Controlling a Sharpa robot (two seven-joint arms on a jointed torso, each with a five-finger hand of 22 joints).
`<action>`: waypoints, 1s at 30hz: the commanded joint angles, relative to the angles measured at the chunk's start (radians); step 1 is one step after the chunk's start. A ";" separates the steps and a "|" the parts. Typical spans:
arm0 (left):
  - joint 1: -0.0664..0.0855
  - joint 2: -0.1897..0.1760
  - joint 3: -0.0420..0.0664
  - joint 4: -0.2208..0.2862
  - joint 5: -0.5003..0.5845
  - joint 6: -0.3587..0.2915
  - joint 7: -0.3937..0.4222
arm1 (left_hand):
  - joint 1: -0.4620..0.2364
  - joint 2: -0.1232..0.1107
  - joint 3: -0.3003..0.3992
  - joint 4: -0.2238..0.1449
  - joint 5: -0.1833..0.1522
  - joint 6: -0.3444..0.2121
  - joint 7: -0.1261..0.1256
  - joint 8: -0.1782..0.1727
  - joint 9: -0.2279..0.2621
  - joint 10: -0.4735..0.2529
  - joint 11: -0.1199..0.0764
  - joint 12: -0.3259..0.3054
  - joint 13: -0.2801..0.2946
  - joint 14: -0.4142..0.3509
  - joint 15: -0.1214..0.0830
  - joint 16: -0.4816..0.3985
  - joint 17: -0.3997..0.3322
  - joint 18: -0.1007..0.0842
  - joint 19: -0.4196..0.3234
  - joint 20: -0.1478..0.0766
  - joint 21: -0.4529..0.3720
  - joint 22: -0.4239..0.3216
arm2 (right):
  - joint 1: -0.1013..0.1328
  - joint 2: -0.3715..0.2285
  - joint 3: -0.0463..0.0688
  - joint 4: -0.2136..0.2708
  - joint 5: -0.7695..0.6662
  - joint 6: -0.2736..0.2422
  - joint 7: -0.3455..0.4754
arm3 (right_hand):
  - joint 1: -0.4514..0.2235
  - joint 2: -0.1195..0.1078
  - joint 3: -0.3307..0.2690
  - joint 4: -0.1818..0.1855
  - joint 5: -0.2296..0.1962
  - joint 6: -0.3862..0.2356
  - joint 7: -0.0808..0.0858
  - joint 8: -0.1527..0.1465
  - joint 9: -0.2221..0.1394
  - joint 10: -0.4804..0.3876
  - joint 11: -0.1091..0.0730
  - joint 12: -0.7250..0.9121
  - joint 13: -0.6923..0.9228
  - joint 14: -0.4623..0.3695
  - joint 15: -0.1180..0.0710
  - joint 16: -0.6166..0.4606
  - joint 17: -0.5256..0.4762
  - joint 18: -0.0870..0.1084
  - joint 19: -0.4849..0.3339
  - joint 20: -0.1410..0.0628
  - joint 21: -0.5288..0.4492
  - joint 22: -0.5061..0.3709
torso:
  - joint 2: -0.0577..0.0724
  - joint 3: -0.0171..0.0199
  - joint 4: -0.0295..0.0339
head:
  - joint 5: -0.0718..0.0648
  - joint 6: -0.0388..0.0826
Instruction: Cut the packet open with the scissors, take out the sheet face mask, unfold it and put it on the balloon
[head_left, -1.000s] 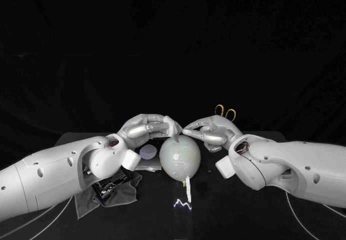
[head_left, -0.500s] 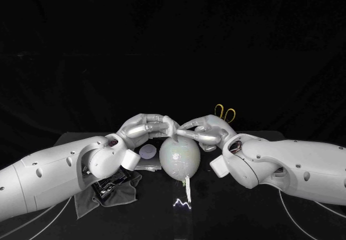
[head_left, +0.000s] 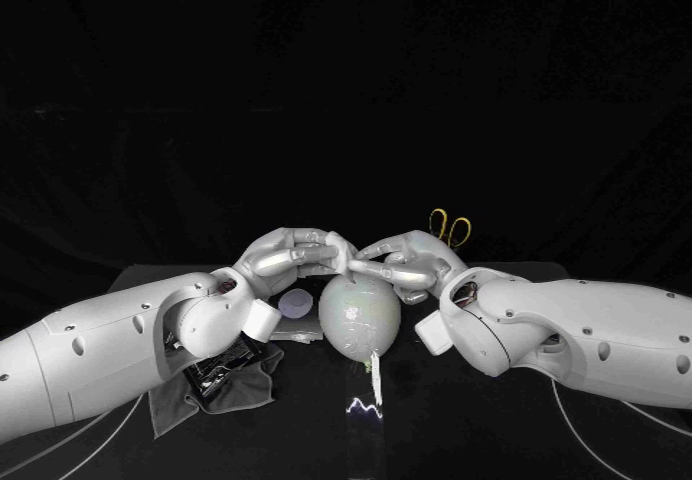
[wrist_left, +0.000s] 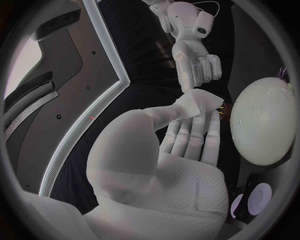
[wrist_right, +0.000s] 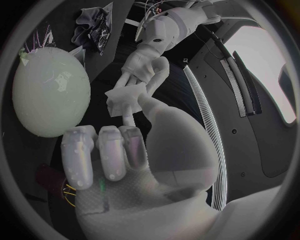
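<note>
Head view: left hand (head_left: 289, 258) and right hand (head_left: 411, 262) meet just above the smooth, pale, egg-shaped balloon (head_left: 361, 312), likely so unfolding happens right over it. Left wrist view: the left hand pinches the folded white sheet mask (wrist_left: 199, 105), soft and limp. Right wrist view: the right hand reaches for its opposite edge.

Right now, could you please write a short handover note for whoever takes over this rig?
Left hand: fingers pinch the folded sheet face mask.
Right hand: reaches for the same mask from the other side.
Both are just above the balloon.
Scissors are behind the right hand.
Done: mask taken out.
Left: unfold it, lay it on the balloon.
</note>
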 joint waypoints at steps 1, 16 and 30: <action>0.001 0.002 0.001 0.005 -0.001 0.003 0.008 | 0.001 0.008 0.002 -0.005 0.006 -0.003 0.025 0.005 0.105 -0.006 -0.002 -0.002 0.000 0.008 0.000 0.006 -0.001 -0.010 0.009 0.000 0.004 0.001 | -0.001 0.004 0.000 0.000 -0.004 0.010 0.001 | 0.000 -0.009 -0.005 0.001 0.001 -0.004 0.002 -0.003 -0.001 0.106 0.007 0.005 0.263 0.114 -0.002 0.003 0.263 -0.013 0.107 0.006 0.006 0.262 | 0.000 0.0004 -0.0002 | -0.001 0.000; 0.001 0.003 0.001 0.007 -0.002 0.002 0.005 | 0.001 0.008 0.001 -0.006 0.006 -0.003 0.025 0.006 0.105 -0.007 -0.002 -0.002 0.000 0.008 0.000 0.006 -0.001 -0.009 0.012 0.000 0.006 0.002 | -0.002 0.012 0.000 -0.003 0.020 -0.048 0.033 | 0.068 0.057 0.030 -0.021 0.000 0.086 -0.035 0.033 0.013 0.106 -0.022 0.005 0.263 0.114 -0.021 0.003 0.263 -0.014 0.108 -0.002 0.009 0.263 | 0.000 0.0004 0.0004 | -0.001 -0.001; 0.001 0.002 0.001 0.005 -0.005 0.000 0.002 | 0.002 0.008 0.001 -0.006 0.006 -0.003 0.025 0.006 0.105 -0.007 -0.002 -0.002 0.000 0.008 0.000 0.006 -0.001 -0.009 0.012 0.000 0.006 0.002 | -0.002 0.005 0.000 0.004 0.032 -0.078 0.053 | 0.114 0.099 0.082 -0.062 0.000 0.130 -0.066 0.085 0.043 0.106 -0.052 0.005 0.263 0.114 -0.050 0.003 0.263 -0.014 0.108 -0.030 0.009 0.263 | 0.000 0.0005 -0.0002 | 0.000 0.000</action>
